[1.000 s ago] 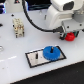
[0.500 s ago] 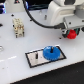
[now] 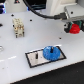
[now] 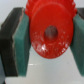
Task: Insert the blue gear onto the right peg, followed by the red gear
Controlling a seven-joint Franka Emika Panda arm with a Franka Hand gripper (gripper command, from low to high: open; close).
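Note:
The blue gear (image 3: 51, 52) lies flat on the white black-bordered plate (image 3: 35, 60), seated around the right peg (image 3: 50, 48), whose dark tip sticks up through its hub. A shorter dark stub (image 3: 38, 53) stands to the exterior view's left of it. The red gear (image 3: 75, 28) hangs above the table at the exterior view's right, clear of the plate, with my gripper (image 3: 74, 26) shut on it. In the wrist view the red gear (image 4: 49, 32) sits face-on between the green pads (image 4: 22, 41), hub hole facing the camera.
A beige block-like fixture (image 3: 18, 27) stands at the back on the exterior view's left. The arm's dark cable (image 3: 47, 14) arcs across the back. The table's front edge (image 3: 55, 72) runs just below the plate.
The gripper has risen slightly and shifted toward the exterior view's right with the red gear in it. The blue gear and plate have not moved.

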